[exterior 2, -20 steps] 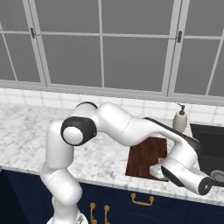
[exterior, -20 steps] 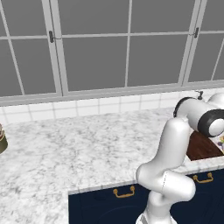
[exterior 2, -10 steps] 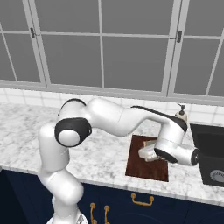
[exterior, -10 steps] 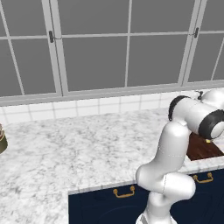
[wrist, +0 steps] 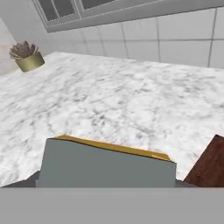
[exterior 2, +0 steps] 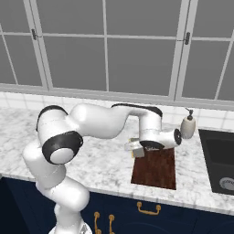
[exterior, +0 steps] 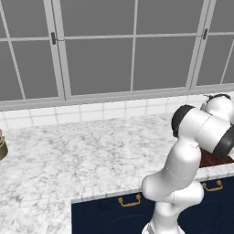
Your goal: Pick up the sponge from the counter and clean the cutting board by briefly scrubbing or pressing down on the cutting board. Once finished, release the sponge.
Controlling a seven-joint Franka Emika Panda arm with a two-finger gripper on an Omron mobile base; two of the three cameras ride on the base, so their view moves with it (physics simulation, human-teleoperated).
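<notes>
In the right base view my gripper (exterior 2: 135, 149) is shut on the sponge (exterior 2: 136, 150), a small grey-green block with a yellow layer. It hangs at the far left corner of the dark reddish-brown cutting board (exterior 2: 157, 170), just off its edge and slightly above the marbled counter (exterior 2: 105, 160). The hand view has the sponge (wrist: 107, 167) close up across its bottom, with a corner of the cutting board (wrist: 211, 168) at the right. A sliver of the board (exterior: 214, 159) shows behind the arm in the left base view.
A cream soap dispenser (exterior 2: 188, 127) stands behind the board, and a black sink (exterior 2: 220, 161) lies to its right. A small potted plant (wrist: 27, 57) sits far off on the counter, also seen as the pot (exterior: 2, 146) at the left edge.
The hand has carried the sponge from the board's near right side across to its far left corner. The forearm swung left with it.
</notes>
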